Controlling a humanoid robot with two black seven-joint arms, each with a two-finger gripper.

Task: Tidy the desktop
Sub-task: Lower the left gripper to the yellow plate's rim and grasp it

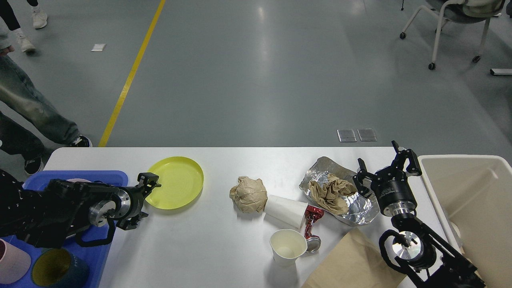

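Observation:
The white desktop (192, 244) carries a yellow plate (178, 182), a crumpled brown paper ball (249, 194), a white paper cup on its side (286, 211), an upright paper cup (288, 247), a crushed red can (313, 224) and a foil sheet (360, 208) holding crumpled brown paper (331, 192). My left gripper (149, 181) sits at the plate's left rim, open. My right gripper (384, 162) hovers open just right of the foil, holding nothing.
A blue tray (100, 250) at the left holds a pink cup (12, 262) and a dark cup (56, 273), and my left arm lies over it. A beige bin (472, 208) stands at the right. A brown paper bag (352, 264) lies at the front. A person's legs (28, 108) are beside the table's left end.

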